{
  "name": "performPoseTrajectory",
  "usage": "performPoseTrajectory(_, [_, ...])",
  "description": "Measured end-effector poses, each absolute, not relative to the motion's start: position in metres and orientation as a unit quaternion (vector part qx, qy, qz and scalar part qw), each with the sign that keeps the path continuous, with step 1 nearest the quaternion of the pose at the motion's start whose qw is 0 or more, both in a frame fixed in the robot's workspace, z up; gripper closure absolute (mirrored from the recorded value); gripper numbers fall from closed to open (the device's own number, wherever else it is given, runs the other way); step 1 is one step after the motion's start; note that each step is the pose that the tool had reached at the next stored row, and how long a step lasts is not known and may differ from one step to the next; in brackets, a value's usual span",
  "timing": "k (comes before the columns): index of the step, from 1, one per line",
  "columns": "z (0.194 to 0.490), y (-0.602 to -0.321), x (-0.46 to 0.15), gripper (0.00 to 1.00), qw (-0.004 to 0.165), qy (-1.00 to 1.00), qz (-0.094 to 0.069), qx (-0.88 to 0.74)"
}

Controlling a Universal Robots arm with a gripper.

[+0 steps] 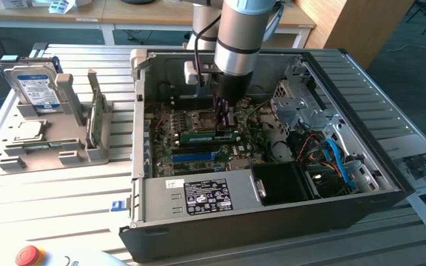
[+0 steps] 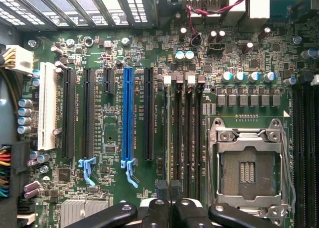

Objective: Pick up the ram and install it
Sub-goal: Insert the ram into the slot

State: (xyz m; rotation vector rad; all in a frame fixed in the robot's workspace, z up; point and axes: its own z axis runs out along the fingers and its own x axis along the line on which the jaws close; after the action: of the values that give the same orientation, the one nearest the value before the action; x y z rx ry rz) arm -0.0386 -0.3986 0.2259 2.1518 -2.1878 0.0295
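The ram (image 1: 202, 134) is a thin green stick lying low across the motherboard (image 1: 170, 119) inside the open computer case (image 1: 272, 216). My gripper (image 1: 226, 126) reaches straight down onto it from above. In the wrist view the ram (image 2: 166, 138) appears edge-on as a thin dark line along the outermost of the black memory slots (image 2: 189, 138), beside a white slot clip (image 2: 167, 79). My gripper (image 2: 168, 189) is shut on the ram, its two black fingertips pinching the stick near its middle. Whether the stick is fully seated in the slot cannot be told.
A grey holder (image 1: 46, 152) in the exterior view's left carries a silver hard drive (image 1: 34, 84) and an upright green expansion card (image 1: 95, 113). Near the gripper are the CPU socket (image 2: 249, 171), the blue slot (image 2: 128, 113), the power supply (image 1: 198, 197) and blue cables (image 1: 333, 155).
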Motion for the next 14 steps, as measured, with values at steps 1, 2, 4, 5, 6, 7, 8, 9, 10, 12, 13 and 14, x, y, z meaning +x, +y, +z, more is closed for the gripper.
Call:
performPoseTrajectory(1, [0.2257, -0.3986, -0.0386, 0.89, 0.036, -0.712, 0.01, 0.701])
performPoseTrajectory(2, [0.2254, -0.3986, -0.0387, 0.89, 0.036, -0.712, 0.01, 0.701])
performPoseTrajectory(4, [0.2249, -0.3986, -0.0387, 0.89, 0.036, -0.712, 0.01, 0.701])
performPoseTrajectory(5, [0.2246, -0.3986, -0.0387, 0.89, 0.036, -0.712, 0.01, 0.701])
performPoseTrajectory(6, [0.2244, -0.3986, -0.0388, 0.89, 0.036, -0.712, 0.01, 0.701])
performPoseTrajectory(7, [0.2243, -0.3986, -0.0388, 0.89, 0.036, -0.712, 0.01, 0.701])
performPoseTrajectory(8, [0.2243, -0.3986, -0.0388, 0.89, 0.036, -0.712, 0.01, 0.701])
performPoseTrajectory(9, [0.2243, -0.3986, -0.0388, 0.89, 0.036, -0.712, 0.01, 0.701])
performPoseTrajectory(10, [0.2242, -0.3986, -0.0388, 0.89, 0.036, -0.712, 0.01, 0.701])
performPoseTrajectory(12, [0.2242, -0.3986, -0.0388, 0.89, 0.036, -0.712, 0.01, 0.701])
performPoseTrajectory(13, [0.2242, -0.3986, -0.0388, 0.89, 0.036, -0.712, 0.01, 0.701])
performPoseTrajectory(14, [0.2242, -0.3986, -0.0388, 0.89, 0.036, -0.712, 0.01, 0.701])
